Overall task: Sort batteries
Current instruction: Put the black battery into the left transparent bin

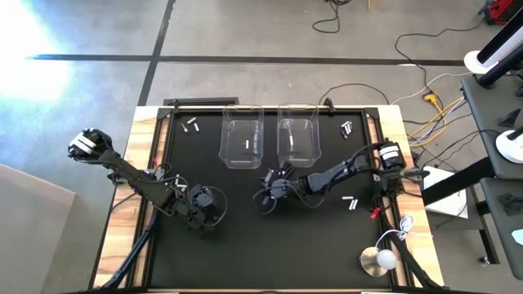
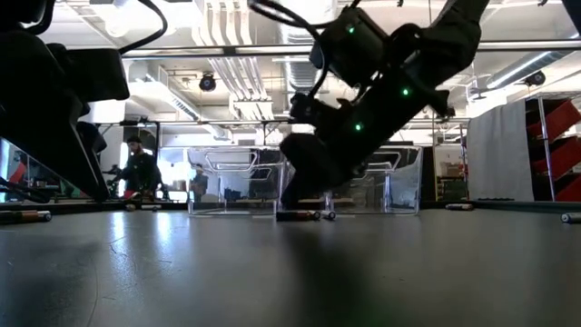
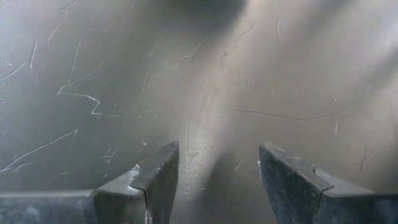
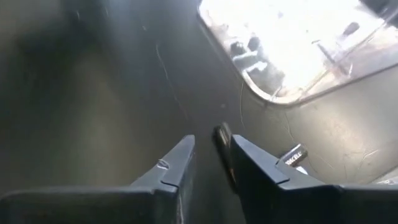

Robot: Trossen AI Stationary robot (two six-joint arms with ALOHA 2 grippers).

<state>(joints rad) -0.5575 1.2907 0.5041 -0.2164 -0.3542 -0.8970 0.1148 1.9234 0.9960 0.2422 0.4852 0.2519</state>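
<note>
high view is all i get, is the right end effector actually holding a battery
Observer: No. Its wrist view shows the right end effector open, with a dark battery lying on the mat between its jaws, nearer one of them.
Operator: any others close by
Observer: A second battery lies just outside that jaw, label up.
Operator: left one got anything
Observer: The left end effector is open over bare mat.

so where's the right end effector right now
In the high view the right end effector is low over the black mat at table centre, just in front of the two clear bins, beside a dark battery.
</note>
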